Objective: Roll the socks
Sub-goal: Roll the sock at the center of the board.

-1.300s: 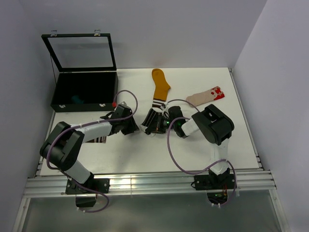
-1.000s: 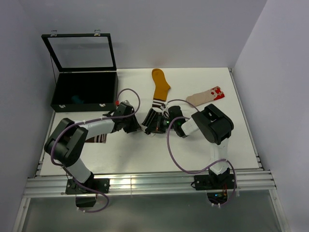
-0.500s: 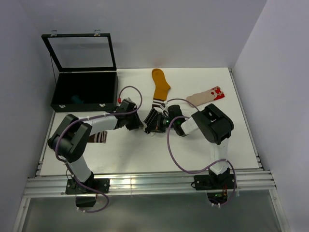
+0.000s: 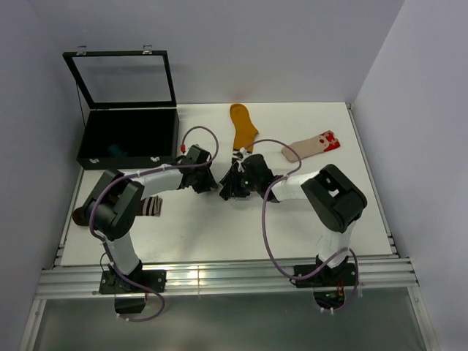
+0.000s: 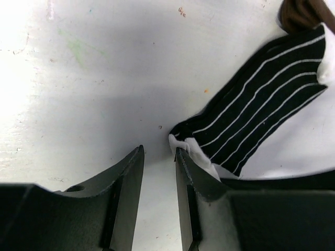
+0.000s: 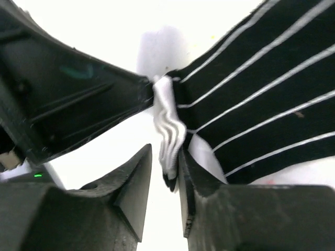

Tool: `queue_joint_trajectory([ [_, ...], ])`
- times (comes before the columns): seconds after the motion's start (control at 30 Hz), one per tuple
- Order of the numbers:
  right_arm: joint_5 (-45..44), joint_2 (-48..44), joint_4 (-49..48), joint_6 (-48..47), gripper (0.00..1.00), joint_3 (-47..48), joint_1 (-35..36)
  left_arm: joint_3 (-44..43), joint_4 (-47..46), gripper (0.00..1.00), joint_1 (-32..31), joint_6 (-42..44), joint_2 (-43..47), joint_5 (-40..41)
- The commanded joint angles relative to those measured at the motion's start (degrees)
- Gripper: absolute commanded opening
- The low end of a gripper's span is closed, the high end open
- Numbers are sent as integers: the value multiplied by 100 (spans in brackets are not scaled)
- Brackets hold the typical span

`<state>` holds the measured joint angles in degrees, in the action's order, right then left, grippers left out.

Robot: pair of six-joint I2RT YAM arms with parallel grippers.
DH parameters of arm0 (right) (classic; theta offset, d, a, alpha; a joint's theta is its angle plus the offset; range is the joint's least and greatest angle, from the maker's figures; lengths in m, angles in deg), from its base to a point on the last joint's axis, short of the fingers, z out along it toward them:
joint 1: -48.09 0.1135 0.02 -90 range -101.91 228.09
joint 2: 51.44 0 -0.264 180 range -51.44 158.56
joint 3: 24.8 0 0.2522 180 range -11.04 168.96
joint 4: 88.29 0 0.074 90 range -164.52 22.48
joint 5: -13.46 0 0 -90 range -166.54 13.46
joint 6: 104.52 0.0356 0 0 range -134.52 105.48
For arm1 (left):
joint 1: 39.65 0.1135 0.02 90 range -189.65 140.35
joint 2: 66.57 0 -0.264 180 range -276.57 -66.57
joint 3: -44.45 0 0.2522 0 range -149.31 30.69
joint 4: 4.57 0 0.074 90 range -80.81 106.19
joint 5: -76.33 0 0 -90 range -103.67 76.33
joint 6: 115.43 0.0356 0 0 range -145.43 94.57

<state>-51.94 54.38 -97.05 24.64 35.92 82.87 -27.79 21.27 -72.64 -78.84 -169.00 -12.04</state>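
Observation:
The black-and-white striped sock (image 4: 230, 180) lies bunched at mid-table between both grippers. My right gripper (image 6: 165, 167) is open. The sock's white cuff (image 6: 168, 125) hangs between its fingers, against the right finger only. In the left wrist view my left gripper (image 5: 158, 157) is open with bare table in its narrow gap. The striped sock (image 5: 261, 112) touches the outside of its right fingertip. A mustard sock (image 4: 242, 126) lies behind. To its right lies a beige sock (image 4: 310, 146) with a red-white end. A brown stripe-cuffed sock (image 4: 145, 207) lies under my left arm.
An open black case (image 4: 128, 135) with a glass lid stands at the back left, something teal (image 4: 115, 151) inside it. Cables loop over both arms. The left gripper's dark body (image 6: 68, 94) fills the upper left of the right wrist view.
My right gripper has opened and let go of the striped sock's cuff. My left arm has swung right until its gripper reaches the sock. The right arm's elbow has shifted right.

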Motion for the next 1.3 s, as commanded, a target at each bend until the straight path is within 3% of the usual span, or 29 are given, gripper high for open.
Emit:
queue_joint_trajectory([
  [0.0,-964,-413,942,-734,35,243,300,21,585,38,-5,138,-330,356],
  [0.13,-1168,-501,1092,-804,35,235,450,12,542,38,-5,155,-295,338],
  [0.3,-1186,-317,1022,-725,12,235,450,231,190,38,-5,146,-5,189],
  [0.43,-896,-299,611,-515,1,130,354,512,-144,41,3,190,346,5],
  [0.8,940,-212,-1173,547,0,-389,-164,1277,-864,48,135,102,1216,-215],
  [1.0,1319,210,-1930,1137,0,-574,-376,1234,-1084,50,162,103,1103,-514],
  [1.27,1345,588,-2019,1234,0,-688,-560,1058,-1303,52,162,59,874,-690],
])
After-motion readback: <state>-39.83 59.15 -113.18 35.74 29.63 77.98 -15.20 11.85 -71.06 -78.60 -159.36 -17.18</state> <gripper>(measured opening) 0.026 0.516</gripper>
